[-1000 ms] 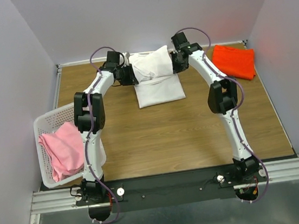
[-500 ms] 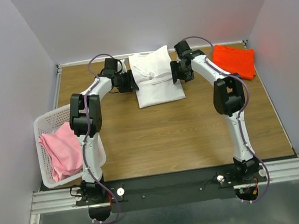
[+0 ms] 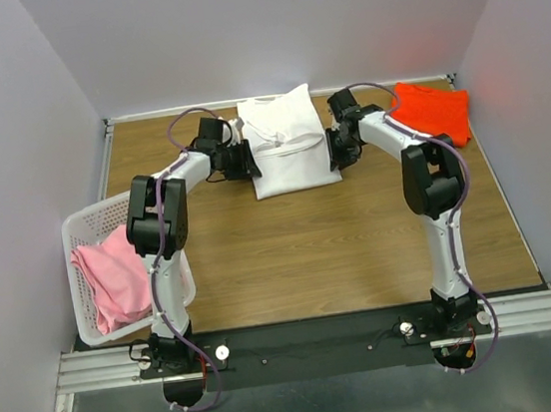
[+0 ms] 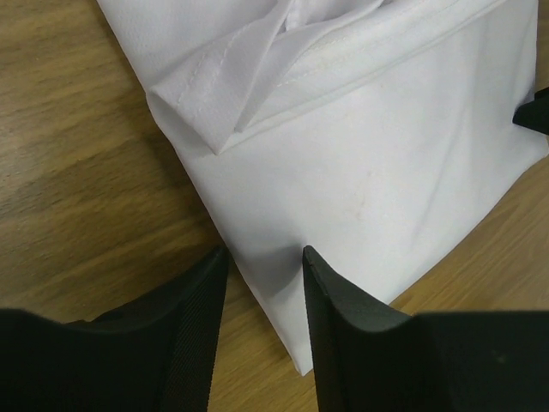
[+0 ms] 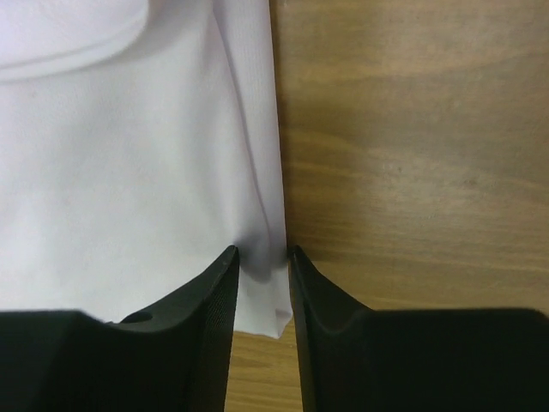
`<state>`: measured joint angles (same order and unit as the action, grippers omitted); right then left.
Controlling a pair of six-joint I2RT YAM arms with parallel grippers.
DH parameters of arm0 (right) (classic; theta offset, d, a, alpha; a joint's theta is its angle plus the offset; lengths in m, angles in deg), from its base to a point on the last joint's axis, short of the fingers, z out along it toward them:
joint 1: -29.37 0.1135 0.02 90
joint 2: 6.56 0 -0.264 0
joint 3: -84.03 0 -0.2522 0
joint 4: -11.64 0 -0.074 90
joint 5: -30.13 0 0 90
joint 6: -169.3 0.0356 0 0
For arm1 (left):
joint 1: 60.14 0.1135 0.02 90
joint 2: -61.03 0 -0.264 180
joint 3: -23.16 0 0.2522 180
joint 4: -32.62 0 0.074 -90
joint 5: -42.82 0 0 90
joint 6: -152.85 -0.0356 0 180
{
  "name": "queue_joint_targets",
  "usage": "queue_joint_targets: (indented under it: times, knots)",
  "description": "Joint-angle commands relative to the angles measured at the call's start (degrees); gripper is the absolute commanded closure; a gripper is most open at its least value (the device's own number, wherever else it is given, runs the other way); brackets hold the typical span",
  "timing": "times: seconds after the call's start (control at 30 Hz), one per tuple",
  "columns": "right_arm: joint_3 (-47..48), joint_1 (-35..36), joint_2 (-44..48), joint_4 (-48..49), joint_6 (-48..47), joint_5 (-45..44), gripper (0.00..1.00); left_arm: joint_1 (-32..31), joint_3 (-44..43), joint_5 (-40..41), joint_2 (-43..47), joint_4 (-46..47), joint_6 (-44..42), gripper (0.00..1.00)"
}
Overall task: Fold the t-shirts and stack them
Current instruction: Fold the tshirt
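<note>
- The white t-shirt [image 3: 292,149] lies folded at the table's [image 3: 311,252] 12 o'clock.
- The left hand [image 4: 260,257] is closing on its 9 o'clock edge.
- The right hand [image 5: 262,257] is closing on its 3 o'clock edge.
- The orange-red t-shirt [image 3: 432,111] lies at 2 o'clock.

Bare tabletop [image 3: 311,252] nearside; basket [image 3: 96,220] leftward.

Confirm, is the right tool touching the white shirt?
Touching. The right wrist view shows the right tool closing on the white shirt at its edge, cloth between its open fingers.
</note>
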<state>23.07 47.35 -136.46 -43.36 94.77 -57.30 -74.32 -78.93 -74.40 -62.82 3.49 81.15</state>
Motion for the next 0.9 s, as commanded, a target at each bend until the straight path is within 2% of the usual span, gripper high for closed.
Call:
queue_joint_targets:
  times: [0.0, 0.13, 0.33, 0.6, 0.87]
  knots:
    - [-5.0, -0.2, 2.5, 0.9, 1.0, 2.8, 0.67, -1.1, 3.4, 1.4, 1.2, -1.1, -1.4, 0.60]
    - [-10.3, 0.0, 5.7, 2.0, 1.8, 3.2, 0.80, -2.1, 6.7, 1.6, 2.5, -0.9, -2.4, 0.83]
    - [-19.5, 0.6, 13.2, 3.0, 3.1, 2.9, 0.96, -3.7, 13.4, 2.6, 7.7, 0.2, -2.8, 0.99]
    - [-35.7, 3.5, 26.0, 3.5, 5.9, 2.0, 0.97, -6.6, 28.6, 3.1, 18.7, 2.2, -1.5, 1.00]
    - [-51.5, 7.4, 42.8, 3.4, 13.4, 2.3, 0.97, -11.6, 40.8, 4.0, 30.9, 2.5, 1.4, 1.00]
